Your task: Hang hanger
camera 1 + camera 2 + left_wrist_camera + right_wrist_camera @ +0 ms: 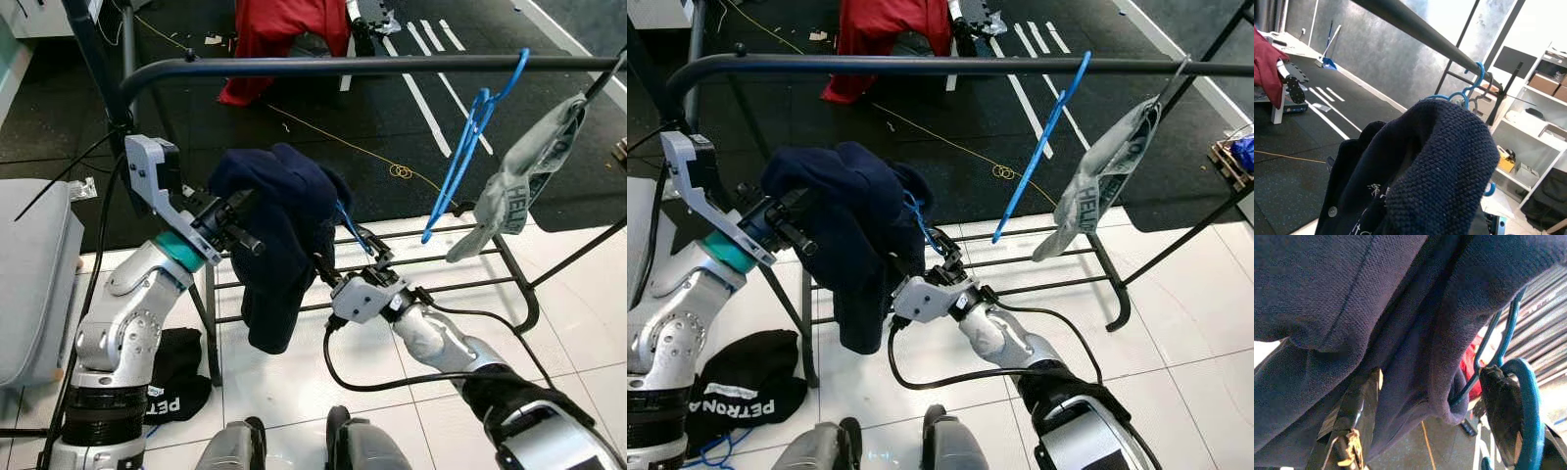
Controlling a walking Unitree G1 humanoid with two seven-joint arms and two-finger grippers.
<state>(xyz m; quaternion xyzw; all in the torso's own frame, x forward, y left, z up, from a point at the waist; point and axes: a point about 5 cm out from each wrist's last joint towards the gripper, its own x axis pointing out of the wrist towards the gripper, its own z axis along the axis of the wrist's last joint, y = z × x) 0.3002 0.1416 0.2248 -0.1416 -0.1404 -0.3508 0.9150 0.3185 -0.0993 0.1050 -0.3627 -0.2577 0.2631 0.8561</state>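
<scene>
A navy garment (284,225) on a blue hanger (355,235) is held up between my two arms, below the dark rack rail (372,66). My left gripper (238,227) reaches into the garment's top left, with the cloth draped over it. On the garment's lower right side is my right gripper (328,266). In the right wrist view its fingers (1503,411) stand wide apart with navy cloth between them, and the blue hanger hook (1523,396) curves around one finger. A blue hanger and a grey garment (519,181) hang on the rail at the right.
The rack's lower bars (460,259) run behind the garment. A black garment (176,377) lies on the white tiles by the left upright. A grey cushion (34,274) is at the far left, and a red cloth (284,29) is draped over a piece of furniture beyond.
</scene>
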